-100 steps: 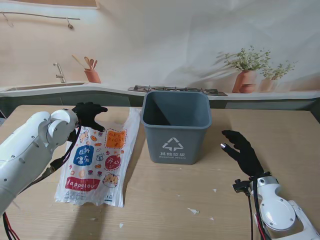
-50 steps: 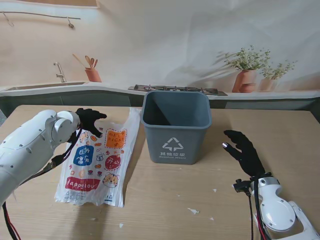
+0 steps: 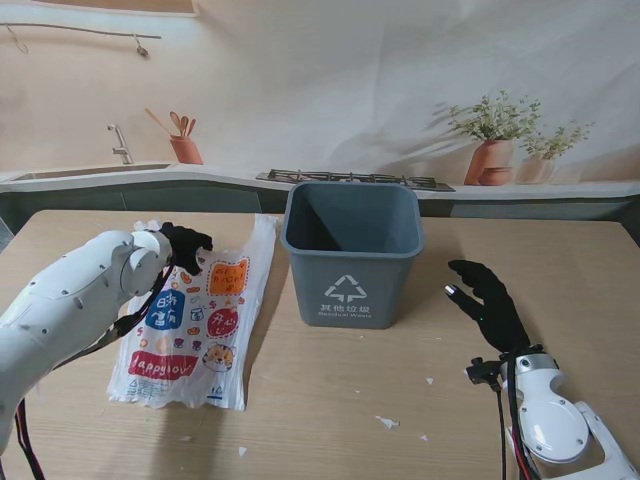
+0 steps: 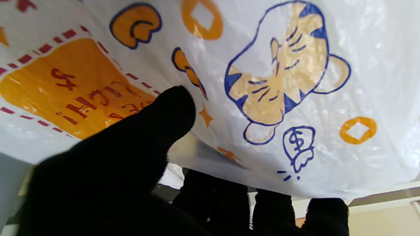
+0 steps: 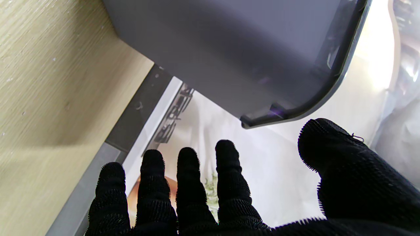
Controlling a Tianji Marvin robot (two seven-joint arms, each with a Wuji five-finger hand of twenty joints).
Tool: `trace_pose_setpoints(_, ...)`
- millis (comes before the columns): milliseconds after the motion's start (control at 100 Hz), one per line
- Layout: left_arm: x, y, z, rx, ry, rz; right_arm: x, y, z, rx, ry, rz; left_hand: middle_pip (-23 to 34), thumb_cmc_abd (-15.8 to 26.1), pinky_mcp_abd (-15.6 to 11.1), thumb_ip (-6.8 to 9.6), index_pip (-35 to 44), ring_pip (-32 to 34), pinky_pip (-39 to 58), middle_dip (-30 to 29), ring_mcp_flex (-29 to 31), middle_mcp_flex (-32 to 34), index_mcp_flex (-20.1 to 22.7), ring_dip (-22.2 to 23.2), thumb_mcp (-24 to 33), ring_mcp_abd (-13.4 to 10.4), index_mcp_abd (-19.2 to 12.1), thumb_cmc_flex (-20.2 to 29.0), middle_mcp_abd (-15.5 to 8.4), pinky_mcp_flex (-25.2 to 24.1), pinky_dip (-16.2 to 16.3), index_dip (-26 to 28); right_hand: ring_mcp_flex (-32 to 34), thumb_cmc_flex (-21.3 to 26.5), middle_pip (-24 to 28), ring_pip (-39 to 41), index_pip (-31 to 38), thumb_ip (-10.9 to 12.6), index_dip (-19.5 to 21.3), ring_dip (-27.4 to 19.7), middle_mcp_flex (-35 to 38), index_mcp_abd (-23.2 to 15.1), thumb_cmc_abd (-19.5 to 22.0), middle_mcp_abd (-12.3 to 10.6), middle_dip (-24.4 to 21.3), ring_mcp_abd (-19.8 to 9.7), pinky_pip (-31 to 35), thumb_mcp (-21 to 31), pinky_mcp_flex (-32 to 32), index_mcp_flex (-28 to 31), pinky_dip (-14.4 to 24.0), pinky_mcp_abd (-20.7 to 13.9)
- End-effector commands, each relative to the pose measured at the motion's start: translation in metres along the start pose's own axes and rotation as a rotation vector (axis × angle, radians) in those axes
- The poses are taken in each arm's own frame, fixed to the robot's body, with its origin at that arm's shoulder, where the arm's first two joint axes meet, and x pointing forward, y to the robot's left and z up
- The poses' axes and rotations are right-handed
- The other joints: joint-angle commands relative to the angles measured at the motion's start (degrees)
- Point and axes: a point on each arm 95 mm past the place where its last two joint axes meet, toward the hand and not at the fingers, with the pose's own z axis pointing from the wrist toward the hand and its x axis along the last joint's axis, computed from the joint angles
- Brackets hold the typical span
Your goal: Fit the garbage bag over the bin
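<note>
In the stand view, the grey bin (image 3: 351, 254) is seen upright at the centre of the frame on the wooden table (image 3: 330, 400), its mouth open and bare; no bag is fitted yet. The printed garbage bag (image 3: 197, 320) is laid flat at centre left, just beside the bin. The left hand (image 3: 183, 247) is placed at the bag's upper left corner, presumably because the bag's opening must be gripped there before it can be lifted. The right hand (image 3: 487, 303) is held at centre right, near the bin but apart from it, fingers spread, nothing held; it is probably kept ready to steady the bin.

In the left wrist view, the frame is filled by the bag's plastic (image 4: 279, 82). The thumb (image 4: 170, 111) is held at one face of the film and the fingertips (image 4: 272, 203) are seen past its edge, so a pinch on the bag is being closed but is not yet made.

In the right wrist view, the bin's side and rim (image 5: 262, 65) are seen across the upper frame, while the splayed fingers (image 5: 187, 177) are held clear of them.
</note>
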Motion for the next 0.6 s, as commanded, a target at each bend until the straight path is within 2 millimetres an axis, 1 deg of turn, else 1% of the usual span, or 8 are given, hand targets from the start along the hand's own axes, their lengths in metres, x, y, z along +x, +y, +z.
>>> trace_pose_setpoints(0, 0.005, 0.0, 0.003, -0.012, -0.001, 0.003, -0.001, -0.004, -0.003, 0.003, -0.002, 0.01, -2.0, -4.6, 2.5, -4.59, 6.3, 5.0, 2.3, 8.3, 4.2, 10.2, 7.6, 1.9, -1.8, 0.3, -2.7, 6.8, -3.0, 1.2, 0.6, 3.8, 0.6, -0.1, 1.4, 0.4, 0.7, 1.3, 0.6, 0.6, 0.2, -1.8, 0.8, -1.4, 0.6, -0.7, -0.7, 1.1, 0.6, 0.6, 0.7, -0.7)
trace_pose_setpoints(30, 0.006, 0.0, 0.003, -0.004, -0.003, 0.007, -0.001, -0.004, -0.003, -0.001, -0.001, 0.01, -4.4, -4.7, 2.6, -4.73, 9.2, 6.5, 5.0, 10.9, 6.6, 15.3, 11.5, 2.3, -3.0, 0.1, -4.6, 8.4, -3.7, 1.3, 0.4, 3.7, 0.7, 0.0, 1.5, 0.5, 0.7, 1.3, 0.6, 0.6, 0.5, -1.7, 0.8, -1.3, 0.6, -0.7, -0.7, 1.2, 0.6, 0.8, 0.7, -0.7)
trace_pose_setpoints(100, 0.007, -0.001, 0.004, 0.019, -0.008, 0.004, -0.001, -0.004, -0.004, -0.01, -0.002, 0.009, -3.4, -2.8, 2.4, -4.77, 21.6, 9.1, 19.9, 11.4, 10.9, 21.1, 16.3, 3.1, -4.2, 0.5, -10.6, 7.7, -3.8, -2.9, 0.3, 0.7, 1.0, 0.0, 1.4, 0.7, 0.8, 1.3, 0.7, 0.7, 0.7, -1.4, 0.7, -1.1, 0.6, -0.4, -0.6, 1.5, 0.9, 1.4, 0.7, -0.5)
trace_pose_setpoints(150, 0.008, -0.002, 0.002, 0.028, -0.006, -0.005, -0.001, -0.003, -0.004, -0.014, -0.003, 0.009, -3.1, -0.2, 2.1, -4.26, 25.3, 9.9, 30.6, 11.5, 13.5, 24.4, 19.9, 3.2, -5.9, 0.8, -12.4, 6.6, -3.4, -6.8, 0.6, 0.1, 1.2, 0.1, 1.5, 0.8, 0.8, 1.3, 0.7, 0.7, 0.9, -1.3, 0.8, -1.1, 0.6, -0.4, -0.6, 1.7, 1.0, 1.6, 0.8, -0.4)
trace_pose_setpoints(170, 0.008, -0.003, 0.001, 0.032, -0.003, -0.011, 0.0, -0.003, -0.004, -0.016, -0.005, 0.009, -3.1, 0.0, 2.1, -4.23, 25.6, 9.9, 31.2, 11.6, 13.8, 24.8, 20.3, 3.2, -5.9, 0.8, -12.4, 6.6, -3.3, -6.8, 0.7, 0.1, 1.2, 0.2, 1.5, 0.8, 0.8, 1.3, 0.7, 0.8, 1.0, -1.4, 0.7, -1.1, 0.6, -0.4, -0.6, 1.9, 1.1, 1.8, 0.8, -0.4)
trace_pose_setpoints(230, 0.009, -0.01, -0.005, 0.032, 0.009, -0.007, 0.0, -0.004, -0.004, -0.021, -0.008, 0.01, -3.3, 1.2, 2.2, -4.18, 25.9, 10.7, 33.7, 12.7, 14.4, 25.1, 19.7, 3.8, -6.7, 1.2, -11.2, 7.0, -2.8, -7.2, 1.1, 1.2, 1.3, 0.4, 1.5, 0.9, 0.8, 1.3, 0.7, 0.8, 1.3, -1.2, 0.9, -1.0, 0.6, -0.3, -0.5, 2.1, 1.2, 2.1, 0.8, -0.4)
trace_pose_setpoints(370, 0.005, -0.03, -0.029, 0.061, 0.036, 0.024, 0.001, -0.004, -0.005, -0.034, -0.014, 0.012, -1.7, 4.7, 2.8, -4.71, 26.1, 11.4, 36.6, 15.6, 14.4, 23.4, 16.1, 5.5, -8.8, 3.0, -6.6, 8.6, -1.2, -6.6, 1.1, 8.1, 1.8, 0.7, 1.6, 1.1, 0.8, 1.3, 0.8, 0.9, 1.9, -1.3, 1.2, -0.9, 0.7, -0.1, -0.4, 2.9, 1.5, 3.1, 0.8, 0.0)
trace_pose_setpoints(590, -0.005, -0.066, -0.08, 0.232, 0.054, 0.107, 0.004, -0.004, -0.007, -0.044, -0.014, 0.018, 0.7, 8.7, 3.8, -6.16, 27.2, 13.0, 38.3, 16.5, 14.9, 21.1, 11.5, 8.1, -12.1, 4.6, -3.5, 10.7, -0.7, -4.9, 1.6, 14.2, 1.9, 0.5, 1.4, 1.2, 0.5, 1.1, 0.9, 1.0, 2.2, -1.4, 1.2, -0.8, 0.7, -0.1, -0.4, 3.4, 1.7, 3.6, 0.7, 0.1)
